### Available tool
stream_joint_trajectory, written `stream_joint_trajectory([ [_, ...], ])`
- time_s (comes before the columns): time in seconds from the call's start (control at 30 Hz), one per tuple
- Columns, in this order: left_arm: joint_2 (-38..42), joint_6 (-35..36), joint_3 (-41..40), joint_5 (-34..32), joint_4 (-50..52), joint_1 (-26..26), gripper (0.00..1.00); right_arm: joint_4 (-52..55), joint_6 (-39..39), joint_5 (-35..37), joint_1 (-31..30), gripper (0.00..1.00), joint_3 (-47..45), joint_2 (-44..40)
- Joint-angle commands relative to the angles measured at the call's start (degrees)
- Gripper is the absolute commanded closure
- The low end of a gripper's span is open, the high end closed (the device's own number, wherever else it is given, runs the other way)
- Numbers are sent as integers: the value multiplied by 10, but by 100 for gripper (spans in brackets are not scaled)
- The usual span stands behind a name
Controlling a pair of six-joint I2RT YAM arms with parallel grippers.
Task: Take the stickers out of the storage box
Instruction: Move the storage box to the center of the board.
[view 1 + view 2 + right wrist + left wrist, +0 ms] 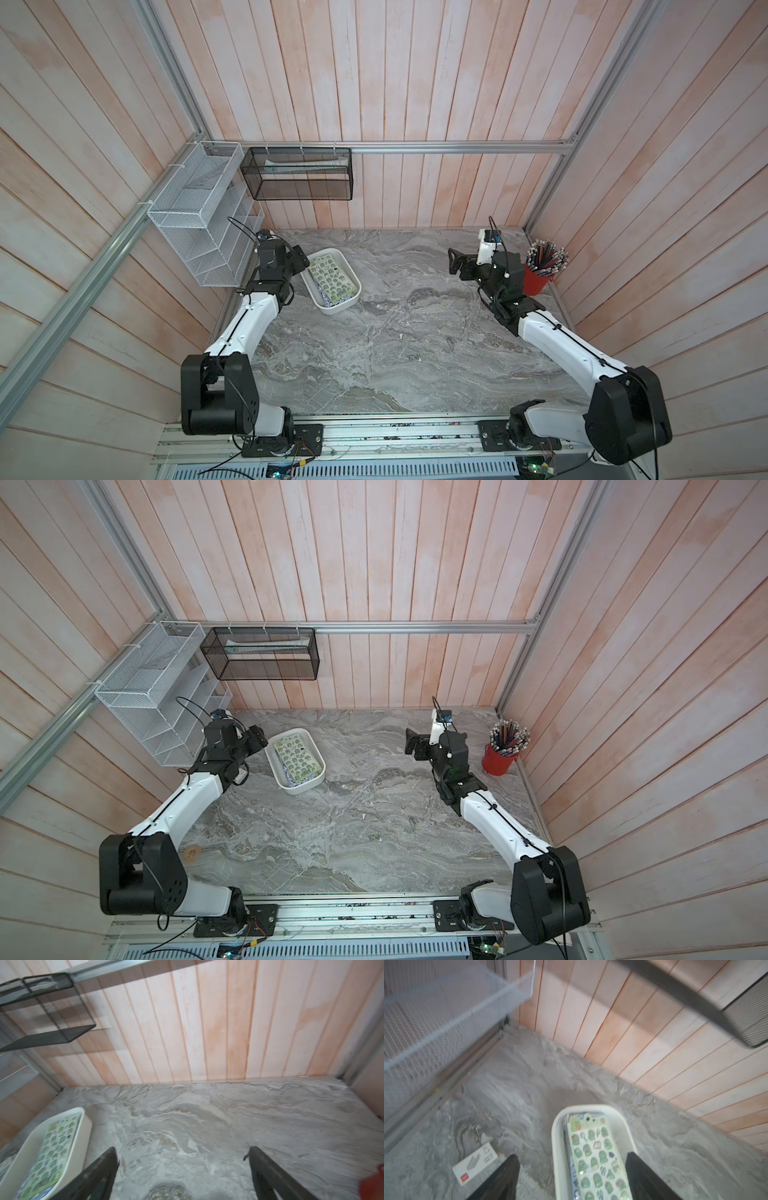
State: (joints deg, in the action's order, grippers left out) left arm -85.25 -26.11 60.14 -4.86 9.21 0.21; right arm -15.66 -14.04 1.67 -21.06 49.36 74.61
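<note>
inside storage box [335, 309], stickers [334, 276] seemingly stacked

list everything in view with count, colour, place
shallow white plastic storage box: one, white, table rear left
sleeved sticker sheets: uncounted stack, green topmost, in box
white wire-mesh rack: one, white, left wall
black mesh basket: one, black, back wall
red cup of pencils: one, red, table rear right
small white printed card: one, white, table beside box
grey marble table: one, grey, underneath
left gripper: one, black, open over box
right gripper: one, black, open over bare table
</note>
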Motion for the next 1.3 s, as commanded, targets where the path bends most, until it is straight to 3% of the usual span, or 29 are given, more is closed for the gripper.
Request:
stream_joint_trajectory([
  [0.0, -33, -43, 21, 18, 117, 1, 19, 76, -31, -58, -27, 1, 19, 21],
  [0.37, -151, -37, 83, 43, 165, 1, 32, 86, -60, -91, -56, 1, 16, 75],
  [0.47, -159, -38, 83, 46, 157, 1, 41, 88, -60, -95, -58, 1, 14, 83],
  [0.8, -168, -31, 79, 72, 130, -4, 84, 135, -51, -157, -59, 1, 64, 101],
  [1.0, -160, -19, 78, 93, 132, -19, 98, 193, -41, -191, -70, 1, 120, 120],
  [1.1, -143, -28, 69, 98, 128, -35, 100, 212, -39, -199, -81, 9, 141, 122],
  [1.27, -112, -90, 40, 103, 114, -65, 100, 259, -41, -197, -97, 34, 185, 136],
])
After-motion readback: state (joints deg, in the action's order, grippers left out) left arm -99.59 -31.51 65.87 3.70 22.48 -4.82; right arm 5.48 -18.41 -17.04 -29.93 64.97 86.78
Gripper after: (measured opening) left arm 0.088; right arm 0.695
